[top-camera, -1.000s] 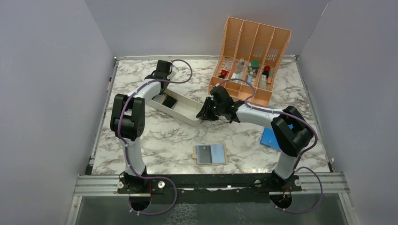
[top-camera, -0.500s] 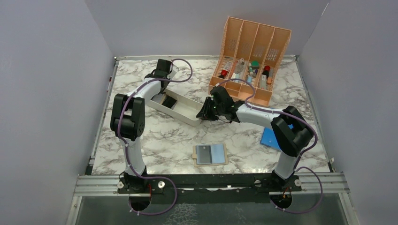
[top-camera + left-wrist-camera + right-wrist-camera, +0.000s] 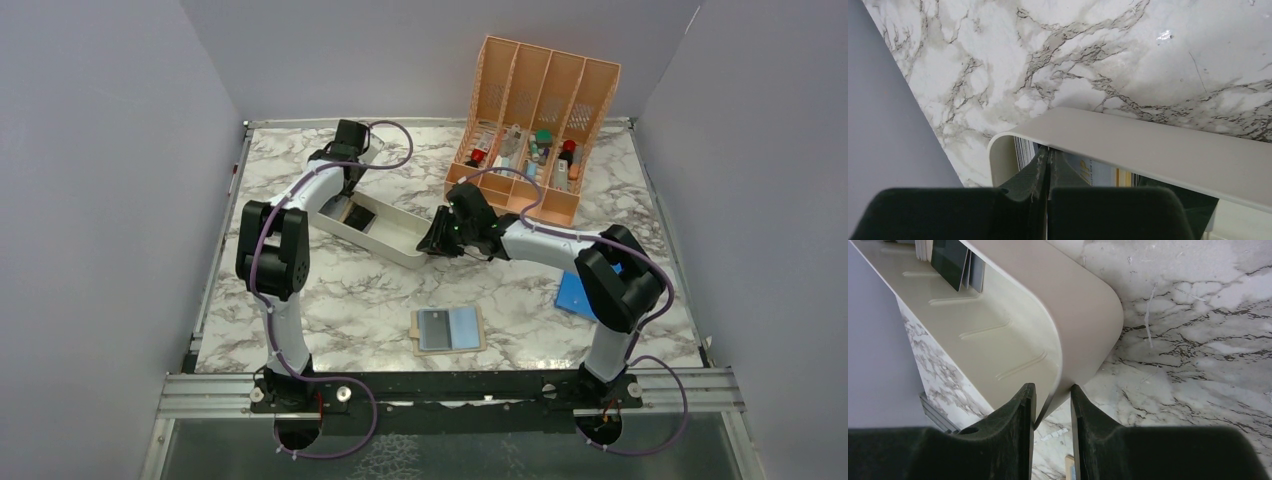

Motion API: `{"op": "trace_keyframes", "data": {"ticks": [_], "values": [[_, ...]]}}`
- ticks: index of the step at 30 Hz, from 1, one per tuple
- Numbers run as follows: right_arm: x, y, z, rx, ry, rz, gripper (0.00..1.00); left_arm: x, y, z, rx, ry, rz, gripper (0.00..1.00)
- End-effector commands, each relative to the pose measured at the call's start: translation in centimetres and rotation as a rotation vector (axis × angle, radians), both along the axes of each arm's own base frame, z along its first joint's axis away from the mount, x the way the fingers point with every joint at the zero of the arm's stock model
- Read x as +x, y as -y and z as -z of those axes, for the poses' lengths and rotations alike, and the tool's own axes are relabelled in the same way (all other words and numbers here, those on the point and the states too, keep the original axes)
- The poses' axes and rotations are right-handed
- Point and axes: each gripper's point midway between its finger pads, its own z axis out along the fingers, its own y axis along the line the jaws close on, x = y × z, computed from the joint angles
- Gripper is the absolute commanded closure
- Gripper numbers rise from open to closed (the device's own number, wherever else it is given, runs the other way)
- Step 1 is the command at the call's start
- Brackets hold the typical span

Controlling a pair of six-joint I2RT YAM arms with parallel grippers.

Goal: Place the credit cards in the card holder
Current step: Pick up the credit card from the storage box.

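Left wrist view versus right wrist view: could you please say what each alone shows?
Only left wrist: the left gripper shut at one end of the white tray, against pale printed credit cards. Only right wrist: the right gripper closed on the tray's rounded other end, and its ribbed floor. Both: the tray, the cards, the marble table.

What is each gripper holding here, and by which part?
Right gripper grips the white tray by its end wall. Left gripper is shut among the credit cards; whether it pinches one cannot be told.
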Motion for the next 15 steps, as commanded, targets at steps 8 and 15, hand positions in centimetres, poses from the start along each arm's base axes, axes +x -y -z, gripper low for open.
{"op": "trace_keyframes", "data": {"ticks": [8,15], "values": [[-1.5,0.0,2.0,-0.065,-0.087,-0.039,0.69,-0.4,3.0,-7.2,-0.246,0.098,-0.065,1.0],[-1.2,0.0,-0.2,-0.048,-0.053,-0.043,0.58,-1.7,3.3,-11.9,-0.355,0.192,-0.145,1.0]]}}
